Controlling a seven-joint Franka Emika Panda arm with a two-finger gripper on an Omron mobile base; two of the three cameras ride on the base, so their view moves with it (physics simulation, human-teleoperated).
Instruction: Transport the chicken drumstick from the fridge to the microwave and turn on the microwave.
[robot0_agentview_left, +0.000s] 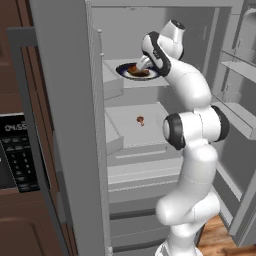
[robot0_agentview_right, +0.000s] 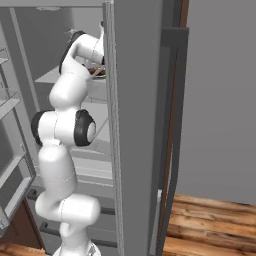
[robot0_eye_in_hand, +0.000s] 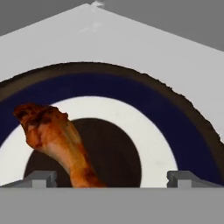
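- The fridge (robot0_agentview_left: 65, 125) is standing open, its grey door edge running down the left base view and its pale shelves lying beyond.
- A plate (robot0_eye_in_hand: 175, 122) with a dark rim, a blue ring, a white ring and a dark centre is sitting on the upper shelf (robot0_agentview_left: 150, 82) of the fridge.
- The chicken drumstick (robot0_eye_in_hand: 57, 140) is lying on that plate, its meaty end pointing toward 10 o'clock in the hand view and its thin end running down toward 6 o'clock.
- The end effector (robot0_eye_in_hand: 111, 178) is hanging just above the plate with its jaws spread wide; the drumstick's thin end is lying just inside the left fingertip (robot0_eye_in_hand: 39, 178).
- In the left base view the white arm (robot0_agentview_left: 192, 150) is reaching up from 5 o'clock into the fridge, its hand sitting over the plate at about 12 o'clock.
- A tiny round reddish-brown item (robot0_agentview_left: 140, 119) is resting on the shelf below the plate.
- The microwave (robot0_agentview_left: 17, 155), with black keypad and lit display, is showing at 9 o'clock in the left base view, beside the fridge.
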